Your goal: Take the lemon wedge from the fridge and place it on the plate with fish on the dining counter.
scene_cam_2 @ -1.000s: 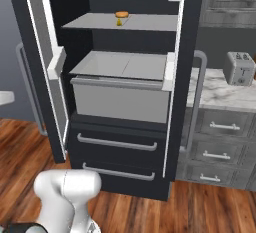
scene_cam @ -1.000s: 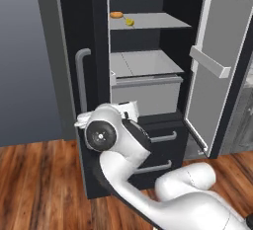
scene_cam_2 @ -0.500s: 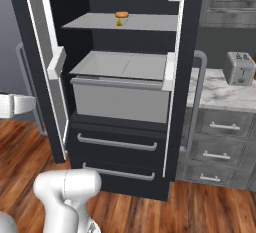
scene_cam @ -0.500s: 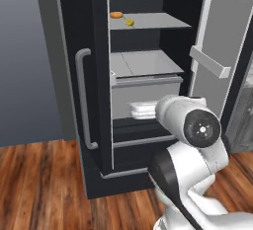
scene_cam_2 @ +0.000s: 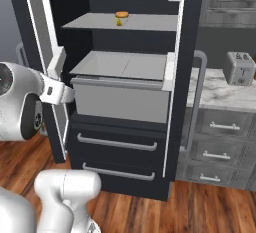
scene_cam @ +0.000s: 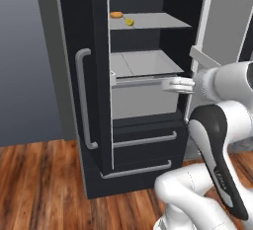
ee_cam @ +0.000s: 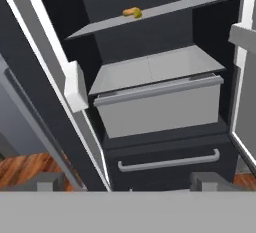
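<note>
1. Black is the colour of the fridge (scene_cam: pixel 94 125), and both of its upper doors stand open, so the grey shelf (scene_cam_2: pixel 145 23) and the grey bin (scene_cam_2: pixel 120 97) under it are in plain sight.
2. On this shelf lies the lemon wedge (scene_cam: pixel 129 21), a very small yellow piece, just beside a flat orange item (scene_cam: pixel 116 15); in the right base view the lemon wedge (scene_cam_2: pixel 119 22) is directly in front of the orange item (scene_cam_2: pixel 121 14).
3. In the hand view the two things are hard to separate; the lemon wedge (ee_cam: pixel 138 13) is the yellow end of a small orange-yellow spot on the shelf.
4. White and level with the front of the bin, the gripper (scene_cam: pixel 174 85) is in front of the fridge and points into it; in the right base view the gripper (scene_cam_2: pixel 60 91) is near the left open door (scene_cam_2: pixel 37 52).
5. Its jaws are spread wide apart and nothing is between them.
6. Below the bin, two black drawers (scene_cam_2: pixel 117 154) with grey handles are closed.
7. Right of the fridge, a grey toaster (scene_cam_2: pixel 239 68) stands on a marble counter (scene_cam_2: pixel 220 89).
8. Brown wood covers the floor (scene_cam: pixel 44 189).
</note>
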